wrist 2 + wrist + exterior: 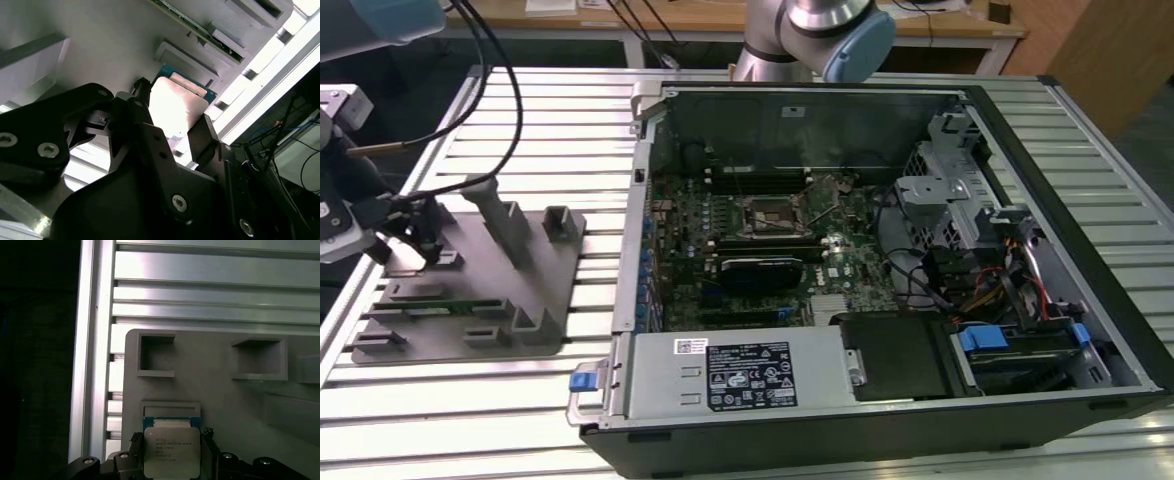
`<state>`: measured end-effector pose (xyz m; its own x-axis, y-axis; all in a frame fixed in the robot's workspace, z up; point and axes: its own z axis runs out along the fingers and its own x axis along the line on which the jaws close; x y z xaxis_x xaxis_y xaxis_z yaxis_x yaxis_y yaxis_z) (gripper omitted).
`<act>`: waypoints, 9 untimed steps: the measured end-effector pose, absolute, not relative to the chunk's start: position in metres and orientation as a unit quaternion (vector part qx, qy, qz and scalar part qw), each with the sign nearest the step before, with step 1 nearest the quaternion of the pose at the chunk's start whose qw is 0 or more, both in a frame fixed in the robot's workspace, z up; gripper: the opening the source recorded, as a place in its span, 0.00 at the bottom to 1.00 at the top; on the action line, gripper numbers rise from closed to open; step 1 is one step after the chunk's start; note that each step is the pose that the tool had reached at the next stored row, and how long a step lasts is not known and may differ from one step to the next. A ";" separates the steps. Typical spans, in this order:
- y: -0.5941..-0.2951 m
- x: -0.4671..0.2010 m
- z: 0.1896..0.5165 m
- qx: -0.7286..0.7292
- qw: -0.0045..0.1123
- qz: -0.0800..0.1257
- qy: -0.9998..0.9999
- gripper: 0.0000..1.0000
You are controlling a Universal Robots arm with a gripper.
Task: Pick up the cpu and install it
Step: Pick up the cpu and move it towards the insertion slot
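The cpu [171,450], a flat square chip with a silvery metal top on a green board, lies on the grey holder plate [210,385] just below a shallow raised frame. My gripper [172,442] straddles it, with a black finger pressed against each side edge. The second wrist view shows the same grip: the cpu [175,107] sits between the two dark fingers [145,115] of the gripper [172,120]. In the exterior view the gripper [416,232] hangs over the far corner of the holder plate [467,290] at that view's left. The motherboard socket [771,212] sits inside the open computer case.
The open computer case [881,260] fills the middle and the exterior view's right, with cables, drive bays and a power supply [734,372] around the board. Upright posts [500,215] and slots rise from the holder plate. All of it rests on a slatted aluminium table [560,110].
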<state>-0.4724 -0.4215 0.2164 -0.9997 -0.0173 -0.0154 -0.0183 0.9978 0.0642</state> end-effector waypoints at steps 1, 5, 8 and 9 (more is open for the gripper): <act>-0.422 -0.472 0.218 -0.009 0.007 0.032 0.999 0.54; -0.422 -0.472 0.226 -0.009 0.007 0.032 0.999 0.54; -0.422 -0.472 0.231 -0.009 0.007 0.032 0.999 0.54; -0.422 -0.472 0.232 -0.009 0.007 0.032 0.999 0.54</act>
